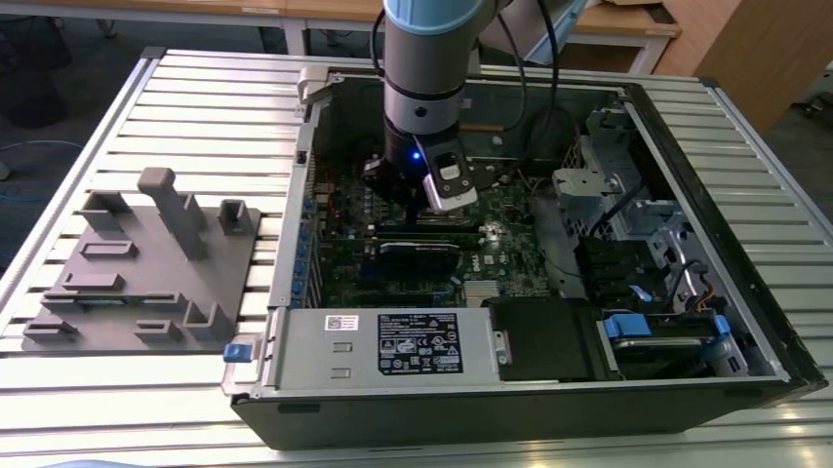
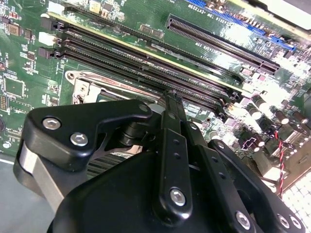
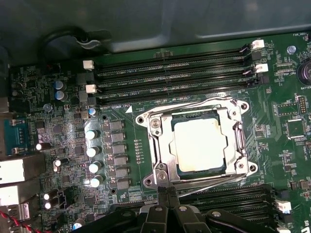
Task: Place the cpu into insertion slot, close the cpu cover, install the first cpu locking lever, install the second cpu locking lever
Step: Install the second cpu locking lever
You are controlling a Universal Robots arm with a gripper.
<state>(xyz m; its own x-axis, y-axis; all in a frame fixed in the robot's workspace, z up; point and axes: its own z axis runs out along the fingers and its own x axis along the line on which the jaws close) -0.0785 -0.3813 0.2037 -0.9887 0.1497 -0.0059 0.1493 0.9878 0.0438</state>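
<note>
In the first wrist view the cpu, with its pale silver-grey top, lies seated in the insertion slot. The silvery cpu cover is folded down flat around it. One thin wire locking lever runs along the side by the memory slots. A second locking lever slants along the opposite side. My gripper is shut, its tips together at that second lever's end by the slot's corner. In the second wrist view the gripper hides most of the slot. In the exterior view the gripper reaches down into the open computer case.
Long black memory slots flank the socket on one side, and more slots on the other. A row of capacitors stands beside it. A power supply and drive bays fill the case's near side. A grey fixture plate sits at the exterior view's left.
</note>
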